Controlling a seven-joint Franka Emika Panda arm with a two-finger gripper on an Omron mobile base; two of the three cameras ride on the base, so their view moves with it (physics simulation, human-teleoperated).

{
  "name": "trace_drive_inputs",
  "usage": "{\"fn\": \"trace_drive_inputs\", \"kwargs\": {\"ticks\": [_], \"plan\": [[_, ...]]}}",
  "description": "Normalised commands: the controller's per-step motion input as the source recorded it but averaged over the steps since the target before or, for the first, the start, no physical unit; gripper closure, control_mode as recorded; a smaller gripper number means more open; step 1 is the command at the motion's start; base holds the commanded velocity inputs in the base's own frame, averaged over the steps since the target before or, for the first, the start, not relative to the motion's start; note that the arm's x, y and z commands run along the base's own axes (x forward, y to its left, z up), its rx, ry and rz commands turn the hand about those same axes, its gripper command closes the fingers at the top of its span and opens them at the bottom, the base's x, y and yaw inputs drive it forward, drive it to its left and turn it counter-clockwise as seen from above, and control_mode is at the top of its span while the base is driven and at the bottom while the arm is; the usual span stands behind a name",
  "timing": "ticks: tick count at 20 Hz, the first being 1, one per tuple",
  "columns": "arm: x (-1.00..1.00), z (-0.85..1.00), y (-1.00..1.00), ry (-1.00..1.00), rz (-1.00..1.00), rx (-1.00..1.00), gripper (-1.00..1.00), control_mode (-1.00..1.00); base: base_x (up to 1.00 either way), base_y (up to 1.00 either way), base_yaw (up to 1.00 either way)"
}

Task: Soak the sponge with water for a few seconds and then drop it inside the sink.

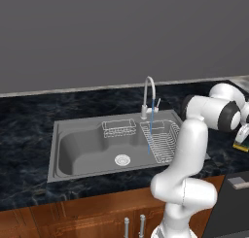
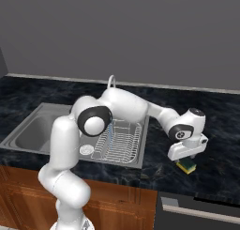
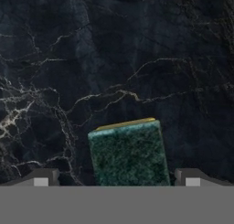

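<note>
A: In the left base view we see the sink (image 1: pixel 78 147) across the middle of the frame, its faucet (image 1: pixel 148 93) at the back rim, and the water (image 1: pixel 150 130) falling as a thin blue line onto the wire dish rack (image 1: pixel 163 140) in the basin's right part. A small wire basket (image 1: pixel 118 128) hangs at the back wall.

B: At the right edge we catch a sliver of the sponge (image 1: pixel 240 145) on the dark marble counter (image 1: pixel 29 120).

A: In the right base view, the arm reaches to the lower right of the frame. There the gripper (image 2: pixel 188 159) hangs just above the sponge (image 2: pixel 186 167), which lies on the counter, well apart from the sink (image 2: pixel 28 130).

B: In the hand view we look down on the sponge's (image 3: pixel 129 154) green top at the bottom centre, between the two fingertips (image 3: pixel 42 177).

A: The jaws stand wide, one on each side of it, and we see nothing clamped.
</note>
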Motion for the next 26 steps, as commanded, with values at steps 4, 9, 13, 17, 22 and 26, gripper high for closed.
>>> {"fn": "trace_drive_inputs", "kwargs": {"ticks": [4,9,13,17,22,26], "plan": [[0.0,-0.13,0.0,0.0,0.0,0.0,-1.0,-1.0,0.0,0.0,0.0],[0.0,-0.17,0.0,0.0,0.0,0.0,-1.0,-1.0,0.0,0.0,0.0],[0.0,-0.1,0.0,0.0,0.0,0.0,-1.0,-1.0,0.0,0.0,0.0],[0.0,-0.08,0.0,0.0,0.0,0.0,-1.0,-1.0,0.0,0.0,0.0],[0.0,-0.06,0.0,0.0,0.01,0.0,-1.0,-1.0,0.0,0.0,0.0],[0.0,-0.15,-0.04,0.0,0.02,0.0,-1.0,-1.0,0.0,0.0,0.0]]}}
